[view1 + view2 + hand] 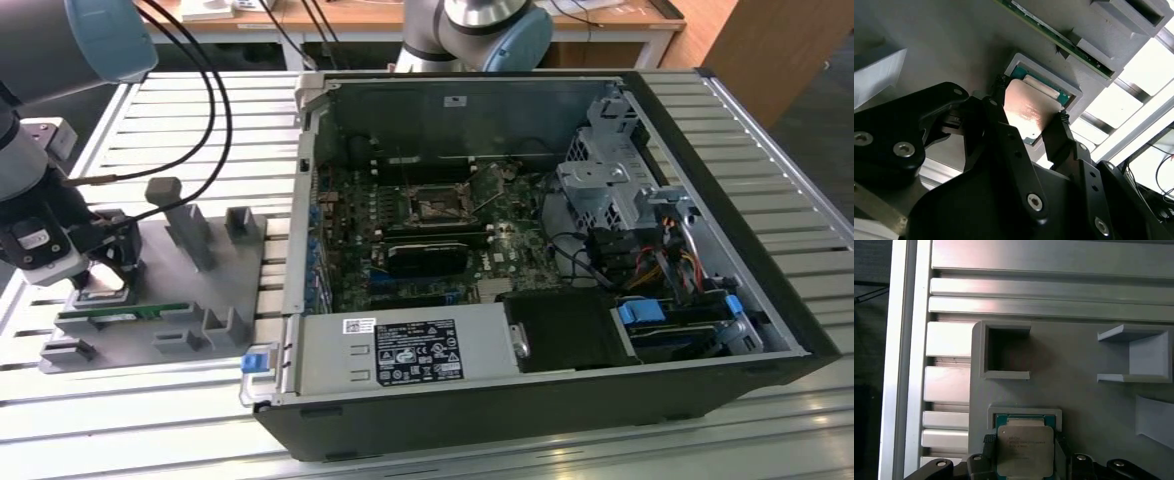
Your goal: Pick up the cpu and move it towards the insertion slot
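Fingers point(1066, 137) of the black gripper point(1029, 107) clamp opposite edges of the cpu point(1020, 450), a small flat square chip with a shiny silver metal top, at its green-lined pocket point(1024, 412) near the edge of the grey plastic fixture plate point(160, 285) on the exterior view's left. The insertion slot point(438, 207), a small square silver-grey-framed socket with a dark centre, lies well apart inside the open black computer case point(534, 425).

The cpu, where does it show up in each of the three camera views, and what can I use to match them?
Exterior view: the cpu sits at the exterior view's left, under the claw, on the grey fixture plate.
Second wrist view: the cpu is gripped between the claw's black fingers, over its square nest.
First wrist view: the cpu is between the same fingers.
Shared landmark: the grey fixture plate.
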